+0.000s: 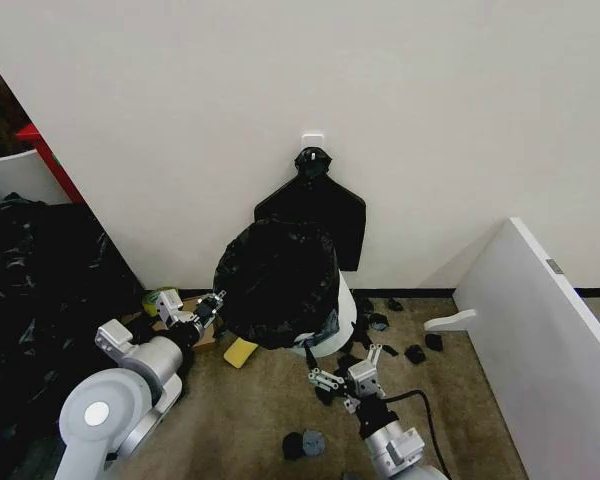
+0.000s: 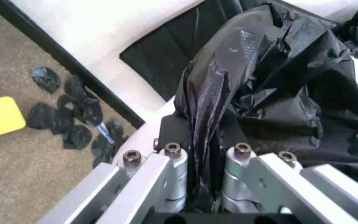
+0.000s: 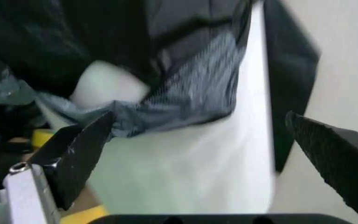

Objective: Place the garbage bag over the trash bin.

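Both arms are silver-grey with rounded joints; the left arm (image 1: 115,400) carries a white disc at 7 o'clock. A black cable (image 1: 420,415) loops off the right arm (image 1: 395,450). 4 dark screws (image 2: 207,154) top the left gripper's (image 2: 203,186) silver fingers.

Large thin black plastic garbage bag (image 1: 276,283): glossy black, greyish where stretched. Round cream-white plastic trash bin (image 1: 346,312): plain, unpatterned. Flat yellow pad (image 1: 240,351) on brown carpet (image 1: 250,420). Small black plastic scraps (image 1: 414,353). White wall (image 1: 280,90).

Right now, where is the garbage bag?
In the head view the garbage bag is draped over the trash bin against the wall; the left pincer pinches its left edge, and the open right pincer sits just below its front.
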Motion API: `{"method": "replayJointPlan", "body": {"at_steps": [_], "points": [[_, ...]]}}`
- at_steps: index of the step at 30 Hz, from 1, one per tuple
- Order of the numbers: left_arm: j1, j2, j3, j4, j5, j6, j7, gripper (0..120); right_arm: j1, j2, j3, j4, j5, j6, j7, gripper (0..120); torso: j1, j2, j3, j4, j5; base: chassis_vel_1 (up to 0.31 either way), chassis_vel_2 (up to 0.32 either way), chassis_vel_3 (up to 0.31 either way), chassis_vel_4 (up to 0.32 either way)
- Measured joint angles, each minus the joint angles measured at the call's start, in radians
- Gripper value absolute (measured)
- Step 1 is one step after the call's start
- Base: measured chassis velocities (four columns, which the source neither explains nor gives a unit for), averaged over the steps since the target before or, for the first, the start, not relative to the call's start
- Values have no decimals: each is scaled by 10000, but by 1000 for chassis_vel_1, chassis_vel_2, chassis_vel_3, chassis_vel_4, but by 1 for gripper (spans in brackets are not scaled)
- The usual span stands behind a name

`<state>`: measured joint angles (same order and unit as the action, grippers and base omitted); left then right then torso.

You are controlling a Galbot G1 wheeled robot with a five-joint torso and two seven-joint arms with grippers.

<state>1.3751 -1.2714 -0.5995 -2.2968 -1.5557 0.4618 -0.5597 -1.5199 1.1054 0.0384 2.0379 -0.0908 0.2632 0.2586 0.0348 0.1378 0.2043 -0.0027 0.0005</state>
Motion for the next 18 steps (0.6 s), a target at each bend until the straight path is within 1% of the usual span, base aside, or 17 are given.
{"method": "replayJointPlan", "body": {"at_steps": [2, 3, 6, 9, 18], "points": [[22, 23, 24, -2, 60, -8, 1, 5, -20, -5, 117, -3, -212, 160, 3, 100, 0, 0, 0, 0, -1, 0, 0, 0, 0], [48, 69, 81, -7, 181, -26, 21, 5, -63, -33, 313, 33, -438, 417, 35, 100, 0, 0, 0, 1, 0, 0, 0, 0, 0], [30, 145, 180, 23, 347, -62, 71, 5, -174, -105, 437, 243, -371, 539, 273, 100, 0, 0, 0, 2, 0, 0, 0, 0, 0], [-99, 240, 330, 270, 513, -146, 118, 5, -469, -214, 424, 455, -72, 549, 612, 100, 0, 0, 0, 1, 0, 0, 0, 0, 0], [-396, 258, 780, 856, 911, -298, 274, 5, -1051, -444, 114, 904, 1006, 585, 631, 100, 0, 0, 0, -1, 0, 0, 0, 0, 0]]}}
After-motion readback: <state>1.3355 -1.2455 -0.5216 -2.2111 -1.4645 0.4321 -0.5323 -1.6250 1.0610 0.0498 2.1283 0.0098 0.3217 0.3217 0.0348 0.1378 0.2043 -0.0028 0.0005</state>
